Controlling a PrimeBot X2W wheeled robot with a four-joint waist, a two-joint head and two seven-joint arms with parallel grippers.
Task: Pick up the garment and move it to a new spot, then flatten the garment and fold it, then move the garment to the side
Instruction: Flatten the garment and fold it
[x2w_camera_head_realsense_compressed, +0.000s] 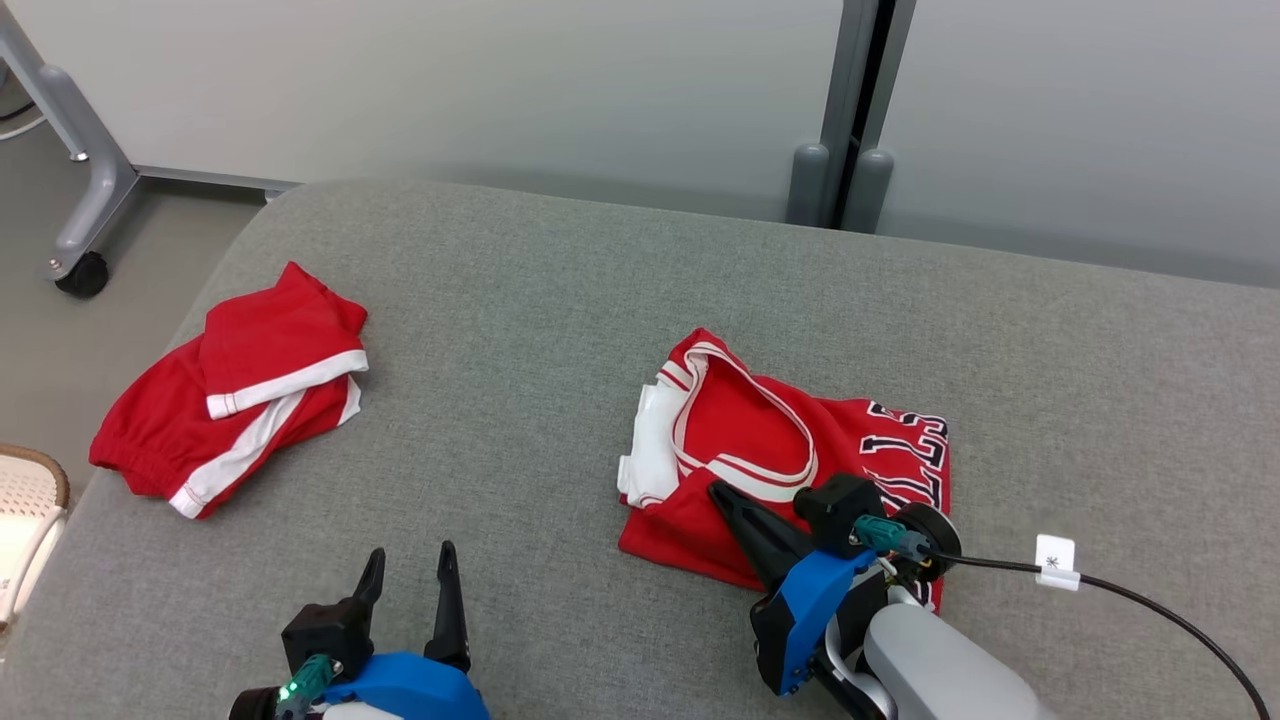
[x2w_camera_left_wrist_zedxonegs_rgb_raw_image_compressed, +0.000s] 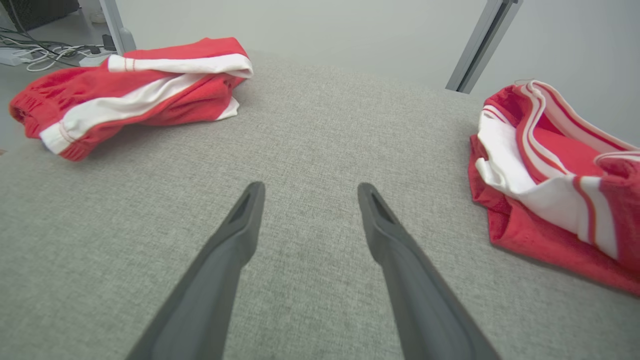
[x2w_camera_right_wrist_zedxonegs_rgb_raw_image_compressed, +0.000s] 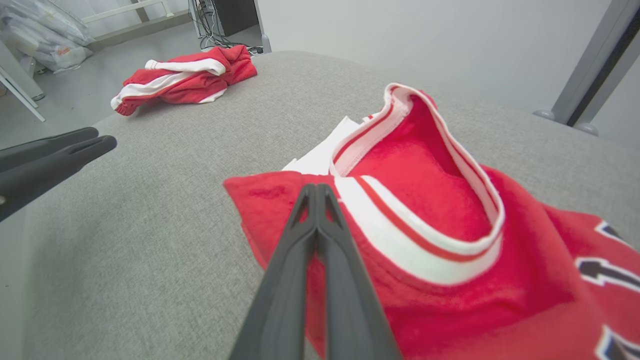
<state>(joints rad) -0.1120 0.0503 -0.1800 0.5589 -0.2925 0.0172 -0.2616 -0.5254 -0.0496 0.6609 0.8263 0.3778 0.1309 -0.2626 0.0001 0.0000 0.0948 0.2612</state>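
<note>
Garment (x2w_camera_head_realsense_compressed: 790, 440) first: a red jersey with white trim, lying folded at centre right of the head view. Our right gripper (x2w_camera_head_realsense_compressed: 716, 490) has its two dark fingers pressed together, with the tips on the red cloth just below the white-banded neck opening. In the right wrist view the tips (x2w_camera_right_wrist_zedxonegs_rgb_raw_image_compressed: 316, 187) meet at mid frame over the same red cloth. No fabric is caught between them. Black-and-white letters (x2w_camera_head_realsense_compressed: 910, 440) run along the jersey's right side.

Our left gripper (x2w_camera_head_realsense_compressed: 411, 550) sits at the lower left of the head view with its fingers spread wide and nothing between them. It hovers over bare grey fabric surface (x2w_camera_head_realsense_compressed: 520, 300), well apart from the jersey.

Farther out, at the left of the head view near the surface's edge, we see a pair of red shorts (x2w_camera_head_realsense_compressed: 230, 400) with white stripes, loosely folded. A black cable (x2w_camera_head_realsense_compressed: 1150, 600) with a white tag trails off the right arm toward the lower right corner.
</note>
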